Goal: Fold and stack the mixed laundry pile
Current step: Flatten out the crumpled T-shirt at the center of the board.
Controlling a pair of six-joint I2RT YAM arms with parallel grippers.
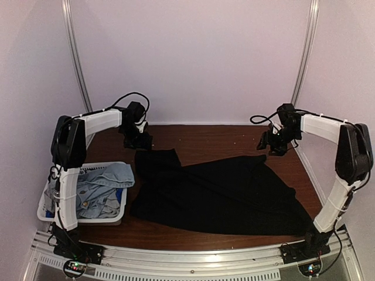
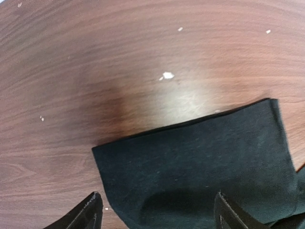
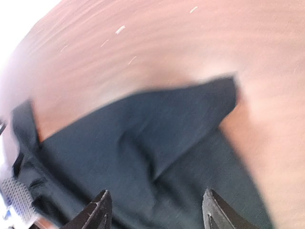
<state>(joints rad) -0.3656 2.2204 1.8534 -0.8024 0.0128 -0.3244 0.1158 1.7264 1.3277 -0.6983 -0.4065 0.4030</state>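
No text, label, brand, number or sign can be read in any view. The black shirt (image 1: 217,187) spread across the table shows only plain dark cloth. The denim piece (image 1: 108,178) in the white basket (image 1: 88,220) at the near left is too small to show any tag or print.
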